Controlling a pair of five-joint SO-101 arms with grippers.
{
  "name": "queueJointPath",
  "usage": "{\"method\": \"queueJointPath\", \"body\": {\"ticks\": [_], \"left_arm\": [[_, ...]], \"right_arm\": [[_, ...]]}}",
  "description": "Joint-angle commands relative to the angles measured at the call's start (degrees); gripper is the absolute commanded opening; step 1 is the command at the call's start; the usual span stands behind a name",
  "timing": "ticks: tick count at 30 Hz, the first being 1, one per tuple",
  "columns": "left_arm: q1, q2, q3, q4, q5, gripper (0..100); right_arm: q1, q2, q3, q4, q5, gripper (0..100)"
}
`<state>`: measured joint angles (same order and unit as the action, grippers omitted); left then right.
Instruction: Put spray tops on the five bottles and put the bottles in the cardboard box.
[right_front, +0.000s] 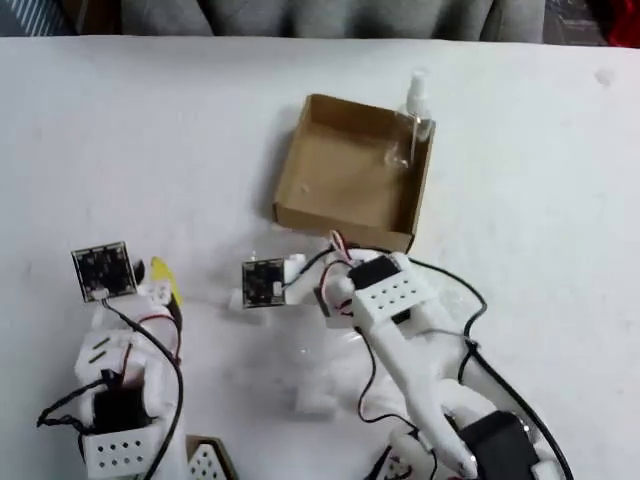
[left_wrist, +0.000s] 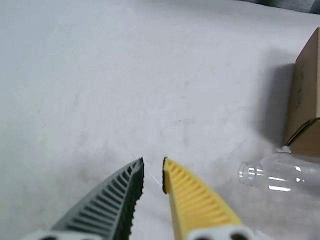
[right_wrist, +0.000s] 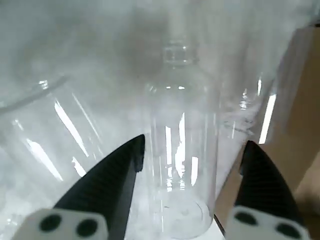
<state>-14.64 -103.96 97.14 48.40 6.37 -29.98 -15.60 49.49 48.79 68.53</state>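
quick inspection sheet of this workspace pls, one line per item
surface: white table
job's things: brown cardboard box, open; clear plastic bottle with white spray top leaning in its far corner; clear uncapped bottle between the right gripper's fingers, more clear bottles beside it
clutter: nothing seen
grippers: left gripper, grey and yellow fingers, narrow gap, holding nothing; right gripper, black fingers wide apart
cables: red and black wires along both arms
surroundings: grey fabric beyond the table's far edge
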Motion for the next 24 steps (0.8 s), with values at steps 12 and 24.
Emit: {"method": "queueJointPath", "body": {"ticks": [12, 24], "left_arm": [[0.3, -0.7, -0.2, -1.0, -0.5, 7], [-3.9, -0.7, -0.8, -1.4, 1.8, 7]], "right_arm": [[-1.5, 0.7, -12.7, 10.7, -9.6, 1.5], [-11.9, 0.4, -29.9, 18.4, -52.7, 1.7]]}}
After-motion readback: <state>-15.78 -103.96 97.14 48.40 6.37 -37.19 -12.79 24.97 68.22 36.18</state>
